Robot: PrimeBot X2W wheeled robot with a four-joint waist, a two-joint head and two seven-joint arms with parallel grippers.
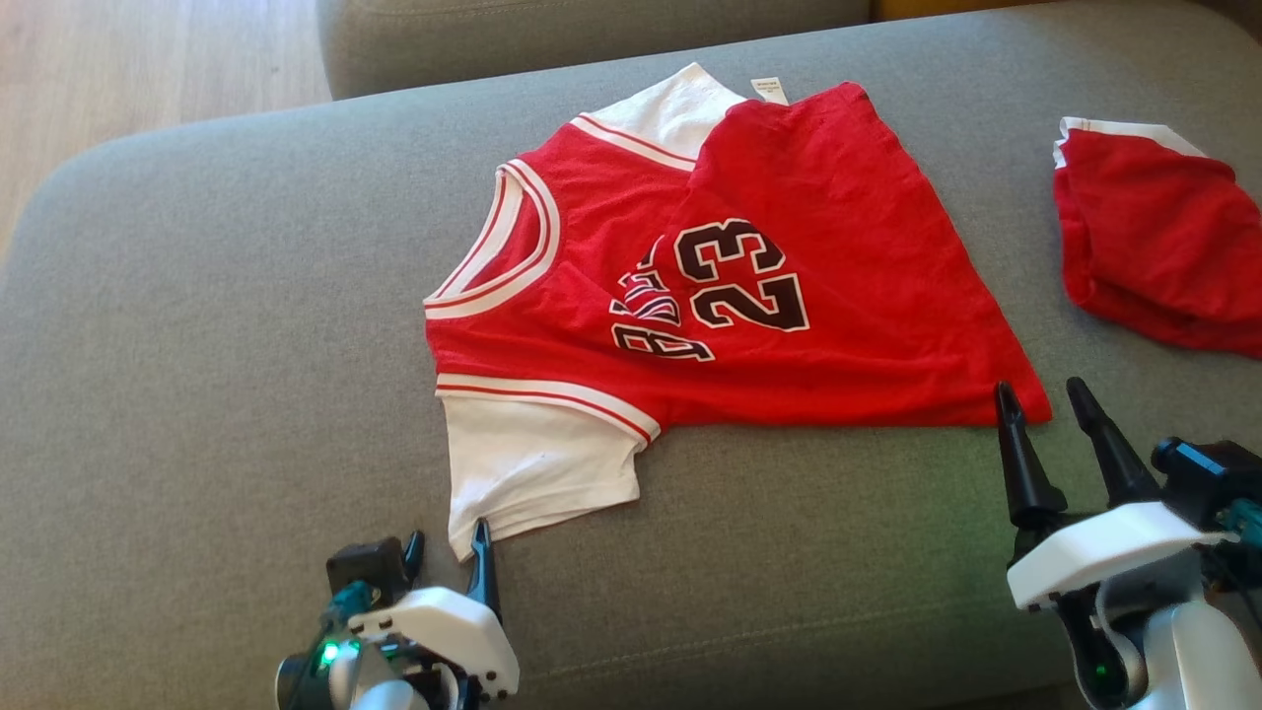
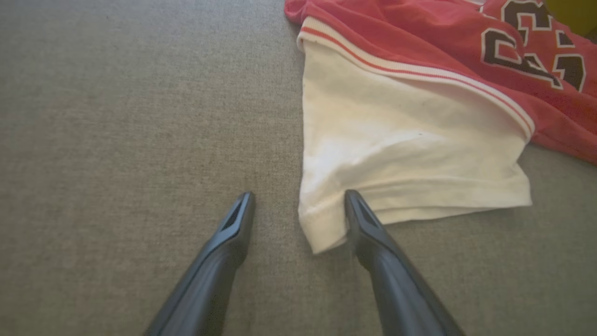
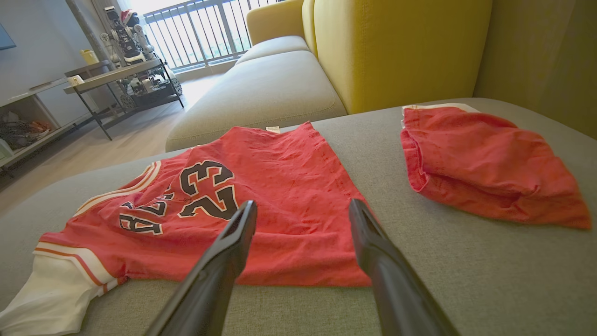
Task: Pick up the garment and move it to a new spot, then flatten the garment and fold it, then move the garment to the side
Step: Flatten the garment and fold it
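Right now our garment (image 1: 730, 286), a red jersey with a black 23 on it, lies spread near the middle of the grey sofa cushion (image 1: 197, 345), neck hole toward our left and hem toward our right. It is not flat: a red flap is folded over across the chest and covers part of the lettering, and a small white label (image 1: 769, 90) shows at the far edge. Its white sleeve (image 1: 532, 463) on the near side points toward us.

We hold our left gripper (image 1: 449, 534) at the near corner of that sleeve, spread apart. In the left wrist view the corner sits in the gap and one finger (image 2: 368, 228) overlaps the sleeve's hem, though we cannot tell whether it presses on the cloth. Our right gripper (image 1: 1039, 388) is also spread wide with nothing in it, its tips just beside the jersey's near right corner.

A second red garment (image 1: 1154, 247) lies crumpled farther right on the same cushion, well apart from the jersey. Beyond the cushion we see a yellow sofa back (image 3: 396, 46) and a wooden floor (image 1: 148, 59).
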